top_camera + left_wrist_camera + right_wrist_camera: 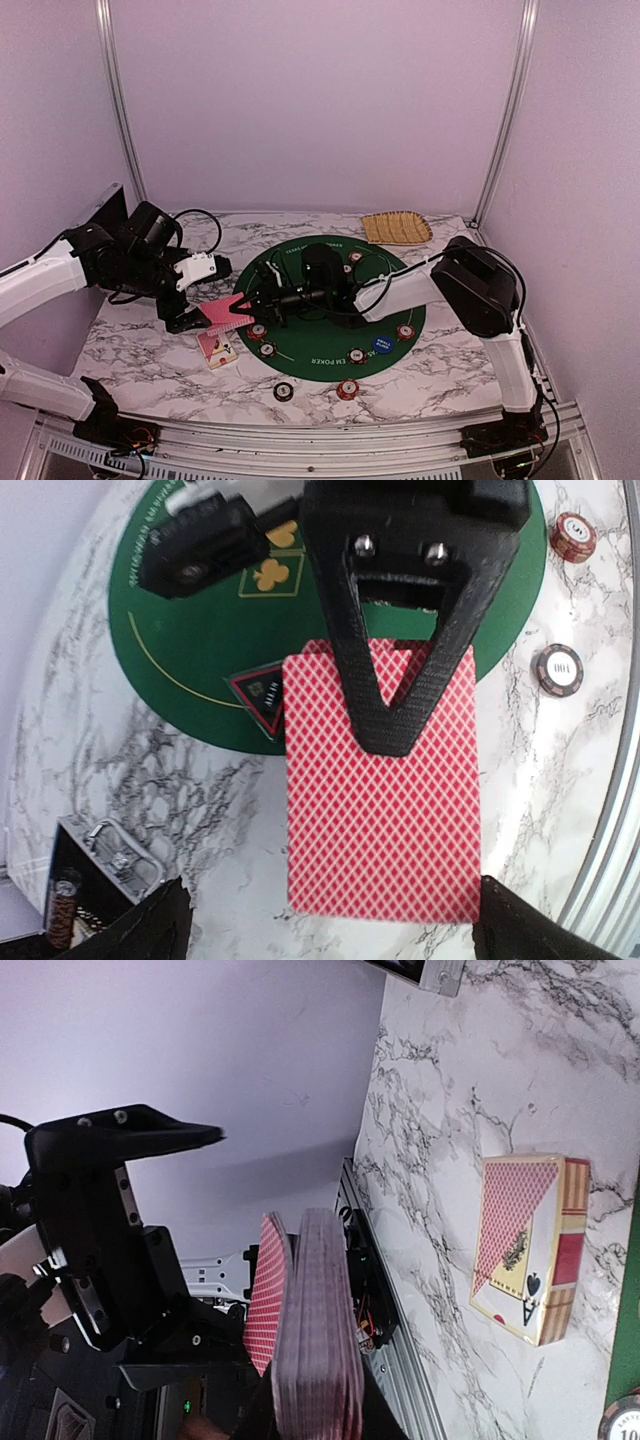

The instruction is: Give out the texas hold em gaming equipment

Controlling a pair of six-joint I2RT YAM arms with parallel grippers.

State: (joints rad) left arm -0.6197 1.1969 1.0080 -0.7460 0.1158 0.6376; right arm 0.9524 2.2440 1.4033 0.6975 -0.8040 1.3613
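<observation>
- Left wrist view puts the red-backed deck (385, 820) straight ahead of the left fingers (140, 930). It is lifted off the bench (560, 810), with its long axis running away from them toward the right arm.
- Those left fingers are spread wide, one off each long side of the deck's near end. They touch neither side that I can see and hold nothing.
- The right fingers (392, 732) have the deck's far end, with one V-shaped finger lying flat on the top card. The right wrist view shows the deck edge-on, rising from between them, with one loose card (265, 1290) fanned off the side facing the left arm.
- On that showing the deck is the right arm's to hand over. The move turns on passing it to the left fingers without shedding the loose card.
- Under the held deck, near it, a card box (530, 1250) lies flat on the bench; whether cards are in it I cannot tell.
- Beyond the right fingers, the green mat (190, 650) carries the black-triangle marker (262, 692), a blue button (381, 344) and several chips (257, 330).
- Beside the left fingers a dark latched case (110, 860) seems to hold a column of chips.
- Well apart, past the mat, lies the woven tray (397, 227); its contents do not show.
</observation>
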